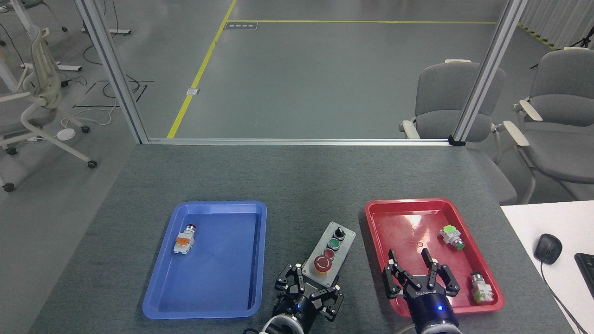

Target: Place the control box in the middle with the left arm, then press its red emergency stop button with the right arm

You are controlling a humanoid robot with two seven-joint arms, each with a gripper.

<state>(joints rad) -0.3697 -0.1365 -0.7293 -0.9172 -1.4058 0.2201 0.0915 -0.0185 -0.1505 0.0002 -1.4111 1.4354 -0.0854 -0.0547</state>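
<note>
Control box (330, 254) carries no readable label; right gripper (411, 261) lettering illegible.

Two trays are lying on the tabletop (297, 185): one blue tray (158, 306) at 9 o'clock and one red tray (376, 218) at 3 o'clock. One control box (330, 254) is sitting between them, carrying four controls in a row: one black knob (339, 231), one green button (334, 243), one small red button (328, 253) and one red emergency stop button (322, 263). Three loose push-buttons are showing: one (184, 240) in the blue tray, two (451, 236) (481, 287) in the red. Two grippers are showing at 6 o'clock, left gripper (310, 288) and right gripper (410, 267). Three chairs are standing beyond the table: one (28, 106) at 10 o'clock, two (445, 97) (561, 116) at 2 o'clock. One computer mouse (547, 248) is resting at 3 o'clock.
</note>
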